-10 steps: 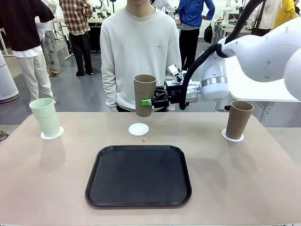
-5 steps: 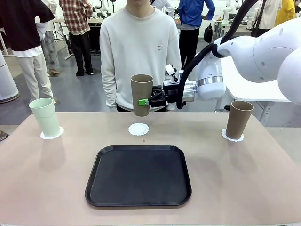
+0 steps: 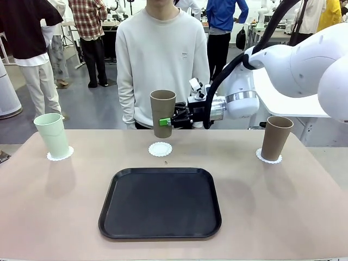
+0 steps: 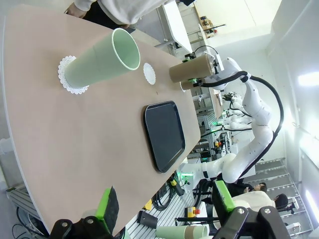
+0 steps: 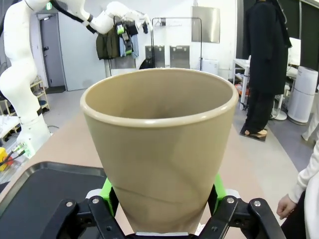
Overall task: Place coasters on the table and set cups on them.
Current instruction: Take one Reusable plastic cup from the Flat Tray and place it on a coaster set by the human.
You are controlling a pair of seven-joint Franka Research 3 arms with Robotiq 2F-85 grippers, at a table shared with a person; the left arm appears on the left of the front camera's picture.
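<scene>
- The right gripper point(image 3: 166, 121) held a brown cup point(image 3: 162, 113) by its lower part, with the jaws closed on both sides of it; in the right wrist view the green pads point(image 5: 106, 191) pressed on the cup point(image 5: 159, 149) wall.
- The held cup was upright in the air, above the middle coaster point(image 3: 160, 149) and a little toward the far edge of the tabletop point(image 3: 65, 217), not touching it.
- This coaster lay bare, between the far edge and the black tray point(image 3: 160, 203).
- The mint green cup point(image 3: 53, 135) stood on its coaster point(image 3: 60, 156) at the left; the other brown cup point(image 3: 275, 138) stood on its coaster point(image 3: 269, 159) at the right, both well apart from the middle one.
- The person point(image 3: 162, 54) stood just behind the far edge.
- The left gripper point(image 4: 164, 209) had its jaws wide apart, with nothing between them, above the tabletop's left end.
</scene>
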